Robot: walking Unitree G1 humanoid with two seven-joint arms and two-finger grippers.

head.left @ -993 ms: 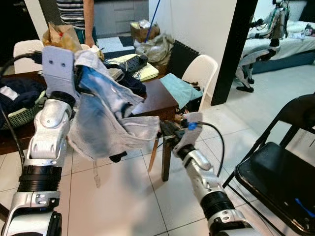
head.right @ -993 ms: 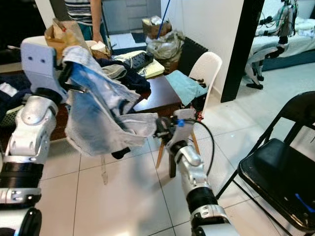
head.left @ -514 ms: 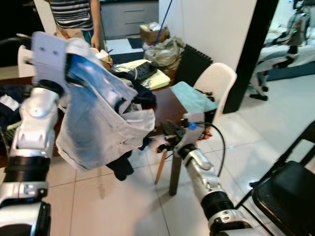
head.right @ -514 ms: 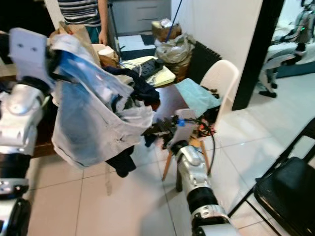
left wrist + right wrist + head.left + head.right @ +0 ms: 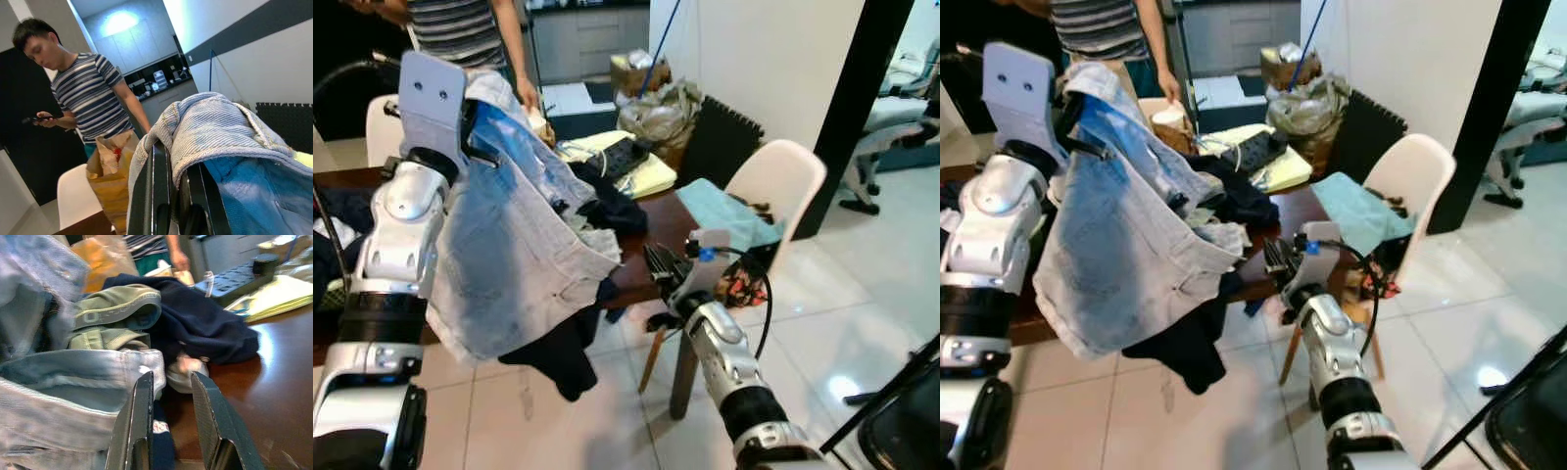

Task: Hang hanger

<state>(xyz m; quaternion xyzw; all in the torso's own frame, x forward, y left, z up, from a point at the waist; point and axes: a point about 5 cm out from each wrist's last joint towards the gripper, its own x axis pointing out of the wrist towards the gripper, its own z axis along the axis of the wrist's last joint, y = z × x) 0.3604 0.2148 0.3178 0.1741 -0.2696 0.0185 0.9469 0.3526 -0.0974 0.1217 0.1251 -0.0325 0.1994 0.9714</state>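
While pale denim garment (image 5: 514,264) drapes off your raised left arm, no hanger discernible under it. Left pincer (image 5: 178,196) clenched on garment's thick hem, held high above dark wooden surface (image 5: 671,220). Right pincer (image 5: 171,426) released, fingers (image 5: 139,426) parted at surface edge, just beside garment's lower fold and navy clothes (image 5: 205,328). White chair (image 5: 773,186) beside surface; person in striped shirt (image 5: 93,98) behind.

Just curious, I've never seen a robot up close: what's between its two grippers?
In the eye views, pale jeans hang from the raised left gripper down toward the right gripper, with dark clothes behind.
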